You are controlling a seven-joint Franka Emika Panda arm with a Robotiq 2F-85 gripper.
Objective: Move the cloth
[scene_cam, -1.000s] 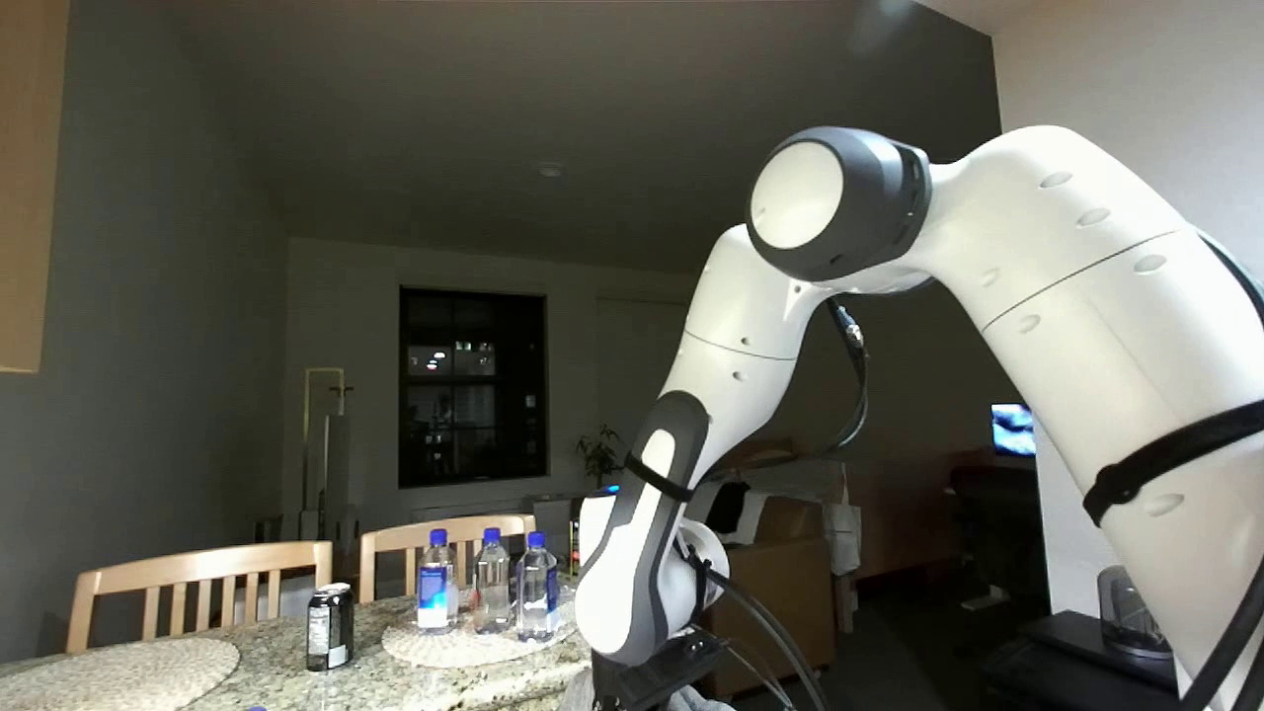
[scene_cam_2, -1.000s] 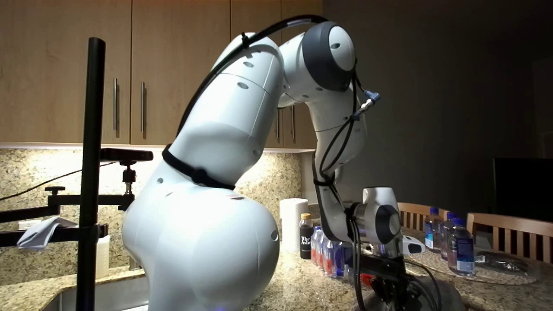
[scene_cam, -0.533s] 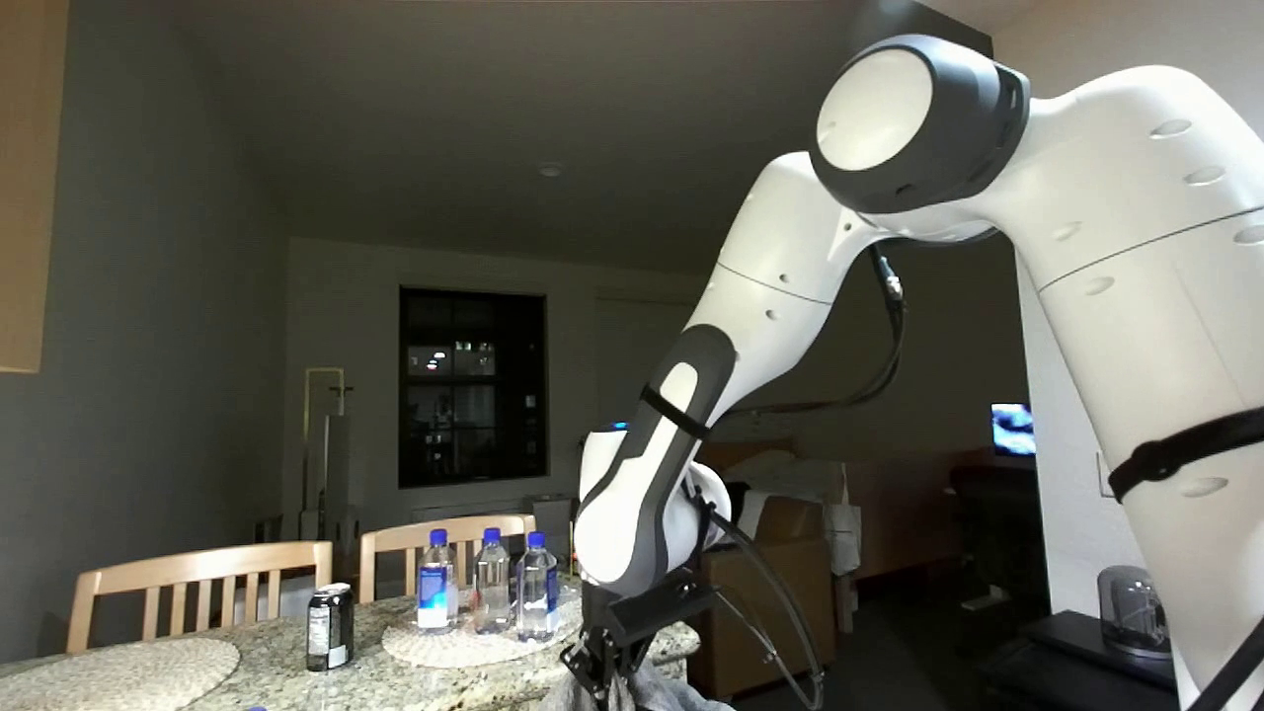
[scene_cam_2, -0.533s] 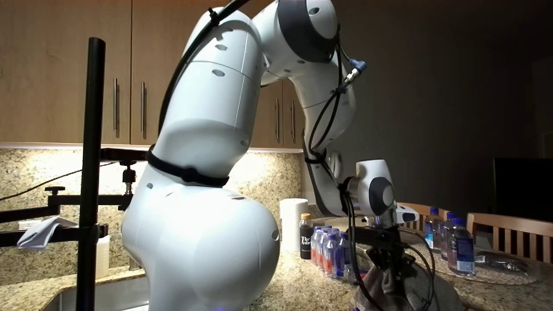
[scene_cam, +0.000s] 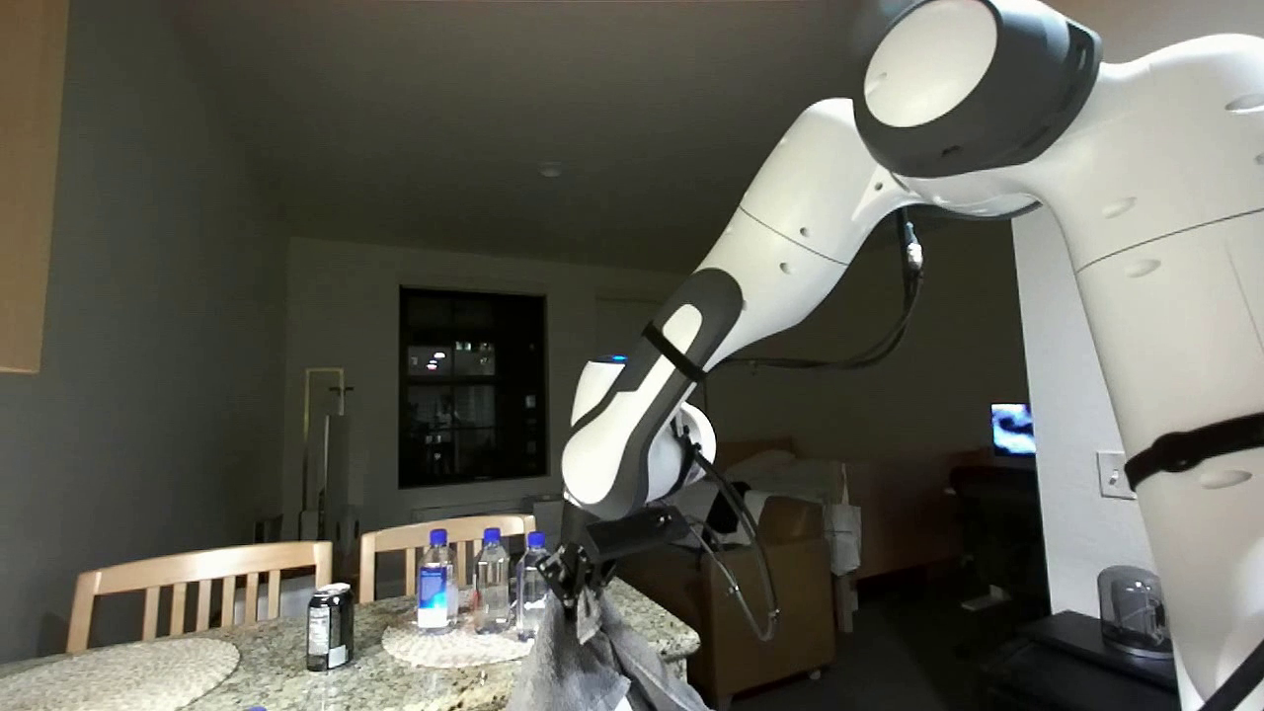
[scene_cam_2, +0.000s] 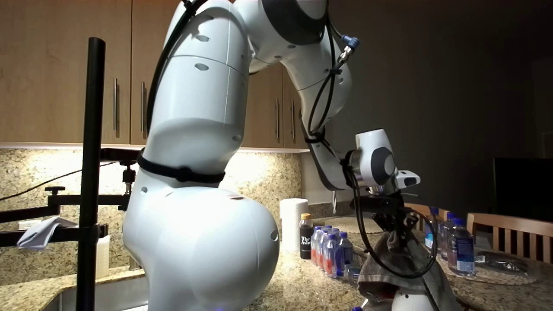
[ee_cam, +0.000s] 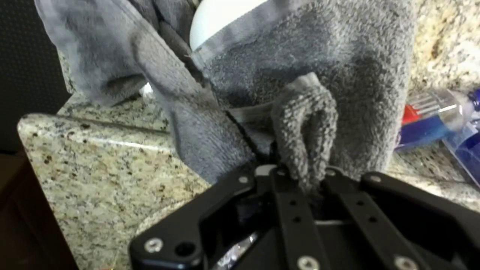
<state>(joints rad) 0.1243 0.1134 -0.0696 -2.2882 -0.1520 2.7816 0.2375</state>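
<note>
The grey cloth (ee_cam: 360,75) hangs in folds from my gripper (ee_cam: 305,178) in the wrist view. The fingers are closed on a pinched, looped fold of it. In both exterior views the gripper (scene_cam: 576,592) (scene_cam_2: 399,233) is above the counter, with the cloth (scene_cam: 568,662) (scene_cam_2: 397,259) draping below it. The cloth's lower end is cut off by the frame in an exterior view. A smooth white rounded object (ee_cam: 221,18) shows under or behind the cloth, partly covered; it also shows in an exterior view (scene_cam_2: 412,302). I cannot tell what it is.
Three clear bottles (scene_cam: 491,588) stand on a woven mat (scene_cam: 425,647), close beside the gripper in an exterior view. A black can (scene_cam: 330,627) is nearby. A bottle pack (scene_cam_2: 330,255) and a dark bottle (scene_cam_2: 306,242) stand on the counter. The counter edge (ee_cam: 93,131) shows in the wrist view.
The arm has risen and pulled back, and the gripper has lifted the cloth with it. More of the cloth now hangs in view, and the white object beneath has come into sight.
</note>
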